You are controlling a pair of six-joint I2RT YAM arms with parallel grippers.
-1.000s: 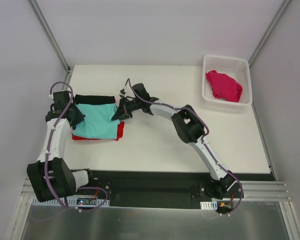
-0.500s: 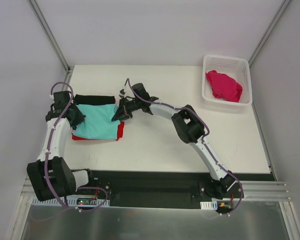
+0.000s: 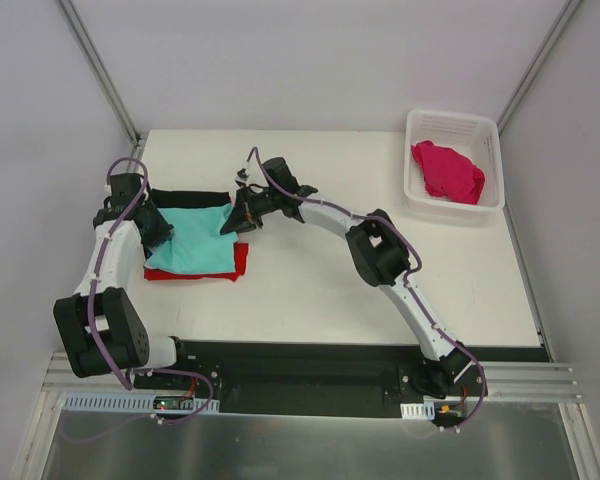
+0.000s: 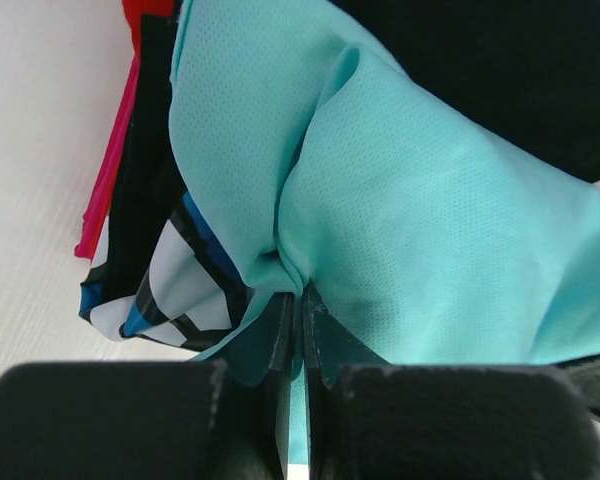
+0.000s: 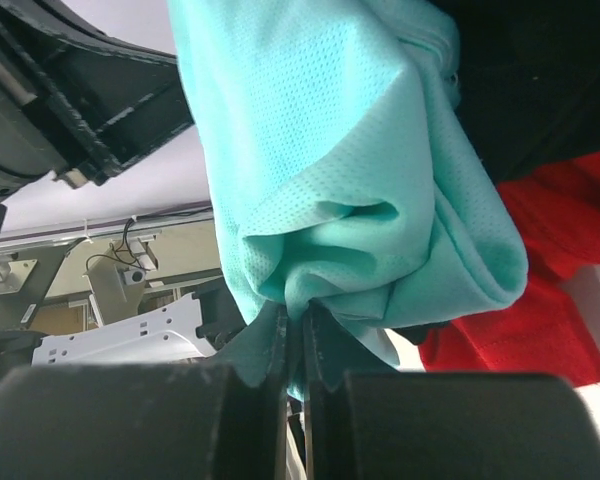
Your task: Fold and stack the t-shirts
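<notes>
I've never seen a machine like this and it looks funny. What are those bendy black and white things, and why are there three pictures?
Those are two robot arms bolted to a white table. The big picture looks down from above. The other two come from small cameras, one on each wrist, so you see the fingers up close. On the table lies a pile of t-shirts: a mint-teal shirt on top, with a black shirt and a red shirt peeking out from under it. The left gripper pinches one side of the mint-teal shirt, and the right gripper pinches the other side. A pink shirt sits crumpled in a white basket at the far right corner.
</notes>
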